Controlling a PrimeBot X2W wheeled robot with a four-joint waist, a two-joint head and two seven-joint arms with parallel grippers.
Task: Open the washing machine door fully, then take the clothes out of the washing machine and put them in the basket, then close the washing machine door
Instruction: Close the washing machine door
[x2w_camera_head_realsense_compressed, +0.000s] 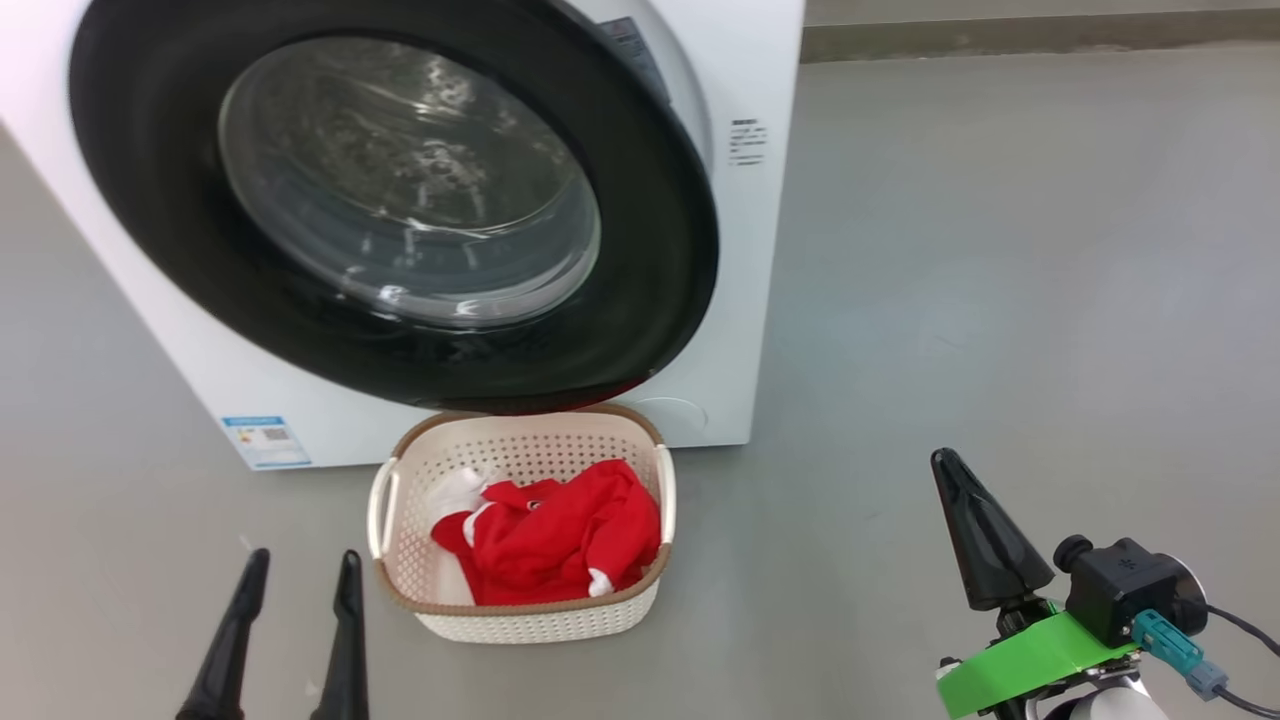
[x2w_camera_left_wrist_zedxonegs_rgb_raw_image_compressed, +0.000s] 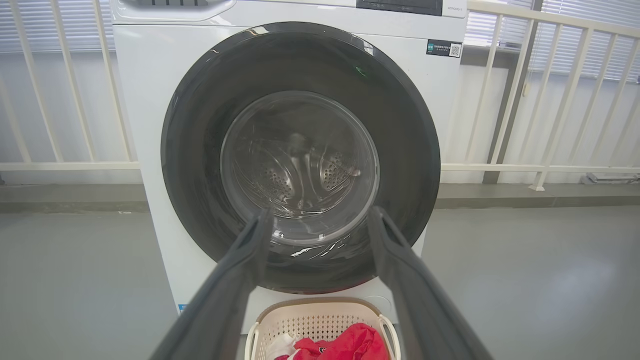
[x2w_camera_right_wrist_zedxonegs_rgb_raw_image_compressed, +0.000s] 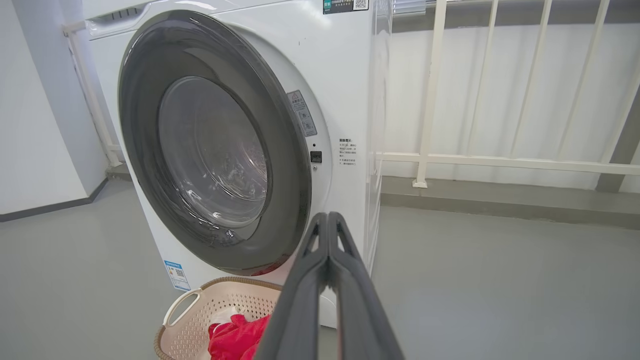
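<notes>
Lower centre of the head view: the basket (x2w_camera_head_realsense_compressed: 540, 620) on grey floor, just in front of the washing machine (x2w_camera_head_realsense_compressed: 745, 300). It holds the clothes (x2w_camera_head_realsense_compressed: 560, 535), a red heap with a white piece at its left. At upper left, the washing machine door (x2w_camera_head_realsense_compressed: 400, 200) stands partly open, away from the machine front. Left gripper (x2w_camera_head_realsense_compressed: 305, 555) at lower left, fingers spread apart, empty. Right gripper (x2w_camera_right_wrist_zedxonegs_rgb_raw_image_compressed: 327, 216) at bottom centre of its wrist view, fingers pressed together on nothing.

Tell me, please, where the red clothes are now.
Head view, centre: bright red clothes lie inside the cream perforated plastic basket, below the round black washing machine door.
</notes>
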